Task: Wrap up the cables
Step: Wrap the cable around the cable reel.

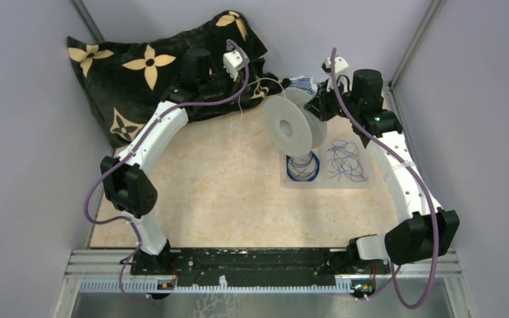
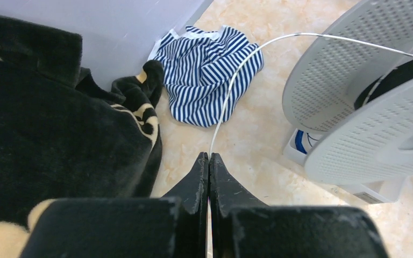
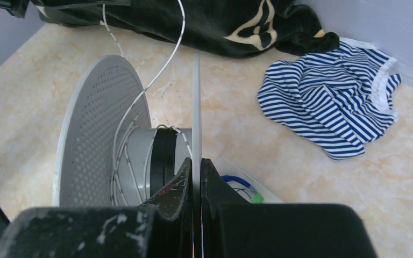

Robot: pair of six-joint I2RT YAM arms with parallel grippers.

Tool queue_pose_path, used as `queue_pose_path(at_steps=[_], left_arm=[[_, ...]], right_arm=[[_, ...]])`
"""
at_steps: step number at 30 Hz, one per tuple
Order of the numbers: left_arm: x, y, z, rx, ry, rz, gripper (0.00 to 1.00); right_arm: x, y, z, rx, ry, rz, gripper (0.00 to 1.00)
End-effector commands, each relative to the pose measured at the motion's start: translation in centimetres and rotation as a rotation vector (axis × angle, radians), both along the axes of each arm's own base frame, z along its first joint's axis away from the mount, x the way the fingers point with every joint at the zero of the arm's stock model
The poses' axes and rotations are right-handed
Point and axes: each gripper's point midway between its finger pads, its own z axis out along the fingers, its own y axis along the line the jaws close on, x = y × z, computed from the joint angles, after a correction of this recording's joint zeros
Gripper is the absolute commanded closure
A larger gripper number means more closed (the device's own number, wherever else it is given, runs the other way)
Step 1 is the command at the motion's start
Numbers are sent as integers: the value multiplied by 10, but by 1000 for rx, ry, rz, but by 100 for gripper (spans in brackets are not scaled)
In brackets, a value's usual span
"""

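A whitish cable (image 2: 231, 86) runs from my left gripper (image 2: 208, 156), which is shut on it, across to the pale spool (image 2: 344, 70). Some turns of this cable (image 3: 119, 156) lie around the spool's hub. My right gripper (image 3: 196, 161) is shut on the thin edge of one spool flange (image 3: 196, 102) and holds the spool (image 1: 291, 129) upright. Below the spool, a dark blue coil (image 1: 303, 167) with a green bit (image 3: 256, 198) and a loose blue tangle (image 1: 346, 161) lie on a white tray (image 1: 325, 183). In the top view my left gripper (image 1: 242, 78) is at the back, over the blanket's edge.
A black blanket with tan flowers (image 1: 146, 73) is heaped in the back left corner. A blue-and-white striped cloth (image 2: 209, 70) lies by the back wall behind the spool. Grey walls close in on three sides.
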Motion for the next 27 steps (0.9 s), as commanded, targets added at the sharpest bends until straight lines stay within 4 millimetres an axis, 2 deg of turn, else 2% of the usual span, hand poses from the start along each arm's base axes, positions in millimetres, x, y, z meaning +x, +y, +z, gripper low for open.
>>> queue_pose_path(at_steps=[1,12,18,27], left_arm=[[7,14,10,8,-28,31,100],[-2,13,-17,-3,49,10,100],[-16,14,-39,-7,88,-9,100],[-40,9,-61,-50,132,-93,100]], right_arm=[[0,18,62,97,-149,69,100],[-9,24,72,139,-145,106,100],[-13,24,80,159,-136,98,100],[7,7,93,171,-106,-69,100]])
